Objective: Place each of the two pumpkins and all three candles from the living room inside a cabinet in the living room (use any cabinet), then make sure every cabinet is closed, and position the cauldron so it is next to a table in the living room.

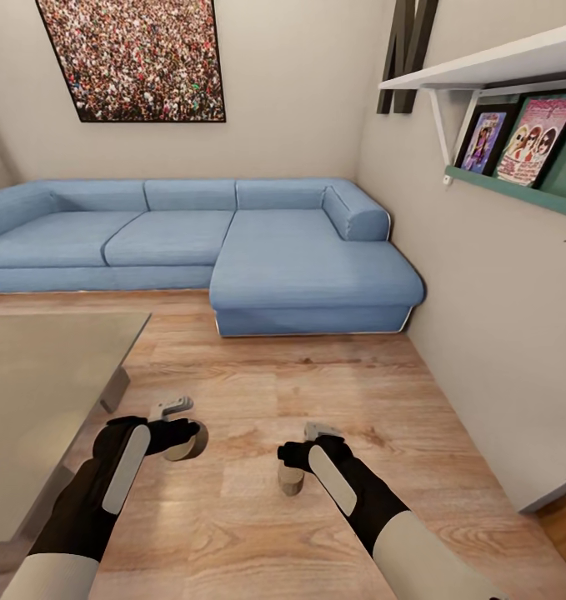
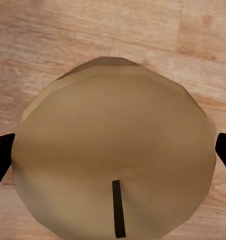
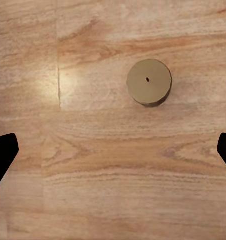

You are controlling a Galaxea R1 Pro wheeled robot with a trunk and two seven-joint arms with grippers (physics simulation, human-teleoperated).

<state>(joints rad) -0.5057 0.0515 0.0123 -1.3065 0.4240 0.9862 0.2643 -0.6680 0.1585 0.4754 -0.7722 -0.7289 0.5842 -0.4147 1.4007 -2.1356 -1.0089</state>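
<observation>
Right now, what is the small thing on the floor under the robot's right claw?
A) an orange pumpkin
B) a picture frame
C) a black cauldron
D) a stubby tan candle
D: the right wrist view looks past the right claw at a short tan candle with a dark wick spot, standing on the wooden floor.

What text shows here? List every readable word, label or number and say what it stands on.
No text can be read.
The two framed picture covers on the green shelf carry lettering too blurred to read.
The dark shapes on the wall may be large letters, but they are cut off.
The crowd poster shows no words.
</observation>
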